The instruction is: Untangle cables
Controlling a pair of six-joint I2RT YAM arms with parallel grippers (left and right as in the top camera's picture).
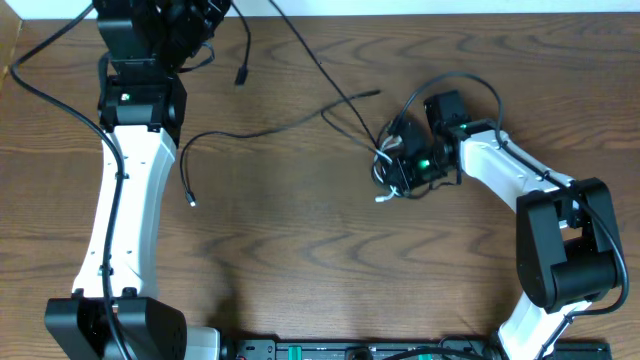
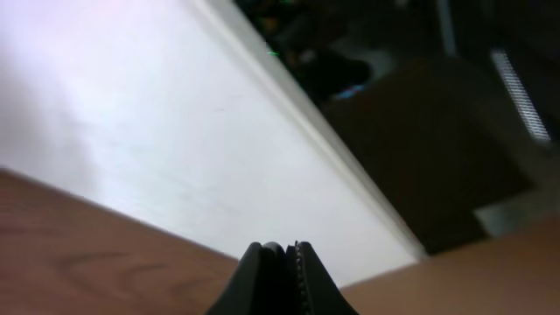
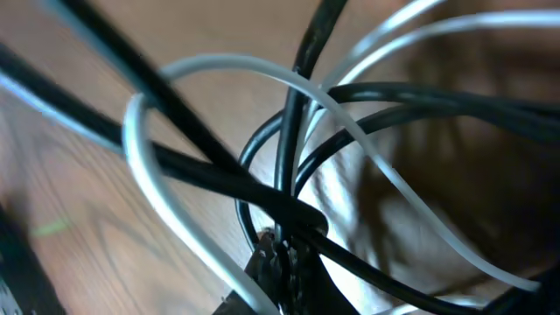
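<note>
Found right of centre on the table (image 1: 300, 250): black cable (image 3: 201, 169) and white cable (image 3: 229, 66), looped through each other in a loose tangle. Right hand (image 3: 284, 262) down in that tangle, fingers closed, pinching a black strand at the tips. Long black run noted trailing leftward from the tangle across the wood, one plug end lying loose near the left arm. Left hand (image 2: 282, 262) raised at the far left edge, fingertips pressed together; cannot tell whether anything is gripped.
</note>
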